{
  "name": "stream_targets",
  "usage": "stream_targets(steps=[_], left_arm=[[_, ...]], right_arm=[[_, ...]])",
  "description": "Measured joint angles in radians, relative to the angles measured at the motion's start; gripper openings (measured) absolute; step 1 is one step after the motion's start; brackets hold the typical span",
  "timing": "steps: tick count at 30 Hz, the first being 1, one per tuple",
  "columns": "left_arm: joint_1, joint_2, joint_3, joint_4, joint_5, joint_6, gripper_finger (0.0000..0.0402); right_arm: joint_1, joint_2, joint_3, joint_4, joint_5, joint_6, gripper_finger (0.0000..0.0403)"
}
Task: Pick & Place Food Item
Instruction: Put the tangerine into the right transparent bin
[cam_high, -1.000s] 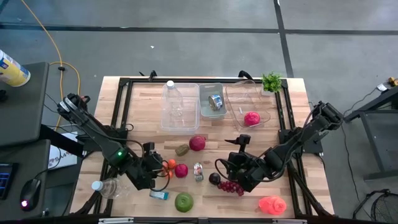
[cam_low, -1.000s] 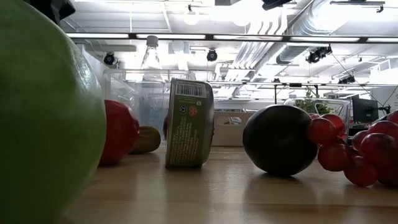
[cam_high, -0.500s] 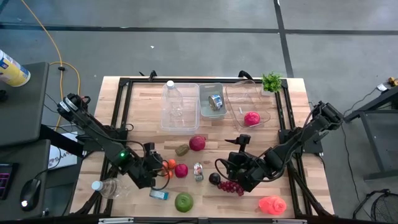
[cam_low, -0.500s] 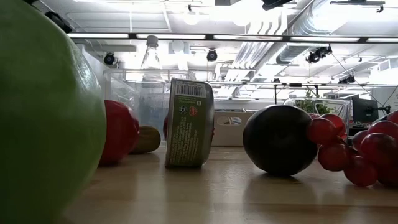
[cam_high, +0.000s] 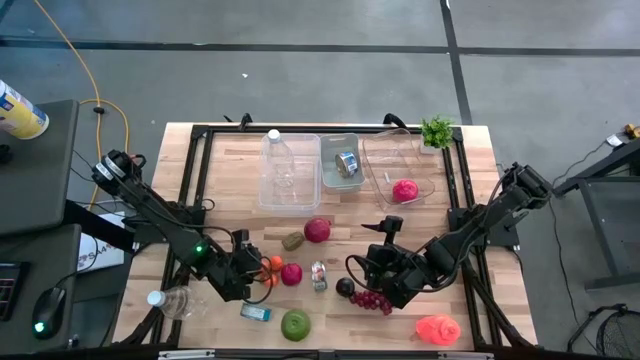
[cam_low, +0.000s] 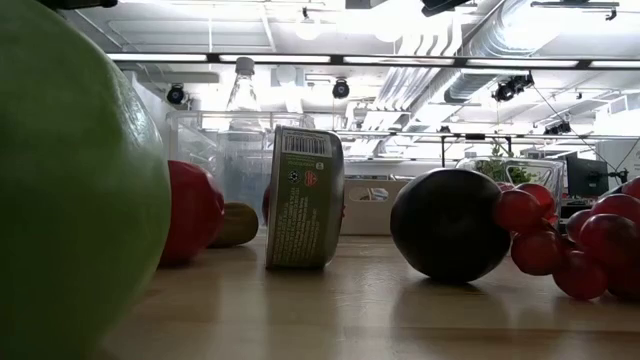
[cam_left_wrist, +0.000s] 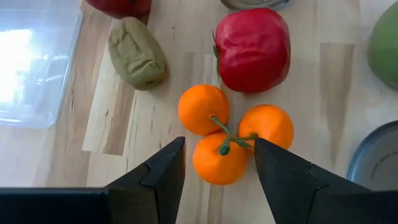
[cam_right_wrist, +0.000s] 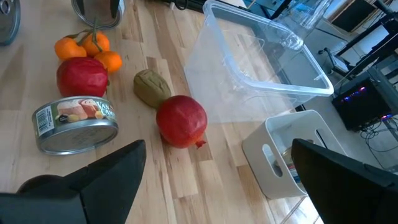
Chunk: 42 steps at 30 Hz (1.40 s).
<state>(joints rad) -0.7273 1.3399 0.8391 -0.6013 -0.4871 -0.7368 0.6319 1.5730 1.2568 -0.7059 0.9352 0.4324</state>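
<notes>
Here the left gripper (cam_left_wrist: 219, 163), fingers apart, is hovering around the orange cluster (cam_left_wrist: 234, 135) at lower left of the high view; the right gripper (cam_right_wrist: 217, 180) is gaping wide near the grapes (cam_high: 371, 299).

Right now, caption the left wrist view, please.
Left gripper open around an orange cluster, red apple beyond.

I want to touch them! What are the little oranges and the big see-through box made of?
The oranges look like smooth, slightly shiny plastic, probably pretend fruit, joined by a neat green stem. The box looks like thin clear plastic: you see the wood through its glossy walls.
</notes>
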Motion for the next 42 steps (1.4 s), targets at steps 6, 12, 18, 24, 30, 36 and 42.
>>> stream_targets(steps=[6,12,18,24,30,36,42], left_arm=[[0.0,0.0,0.0,0.002,0.002,0.0,0.0164],[0.0,0.0,0.0,0.001,0.001,0.032,0.0133],[0.0,0.007,-0.003,0.006,0.001,0.032,0.0128],[0.0,0.08,-0.005,0.008,0.001,0.031,0.0128],[0.0,0.119,-0.005,0.007,0.001,0.078,0.0128],[0.0,0.101,-0.005,0.008,0.0,0.078,0.0128],[0.0,0.064,-0.004,0.026,-0.001,0.075,0.0128]], right_arm=[[0.0,0.0,0.0,0.0,0.0,0.0,0.0388],[0.0,0.0,0.0,0.0,0.0,0.0,0.0388],[0.0,0.0,0.0,0.0,0.0,0.0,0.0388],[0.0,0.0,0.0,0.0,0.0,0.0,0.0388],[0.0,0.0,0.0,0.0,0.0,0.0,0.0388],[0.0,0.0,0.0,0.0,0.0,0.0,0.0388],[-0.012,0.0,0.0,0.0,0.0,0.006,0.0388]])
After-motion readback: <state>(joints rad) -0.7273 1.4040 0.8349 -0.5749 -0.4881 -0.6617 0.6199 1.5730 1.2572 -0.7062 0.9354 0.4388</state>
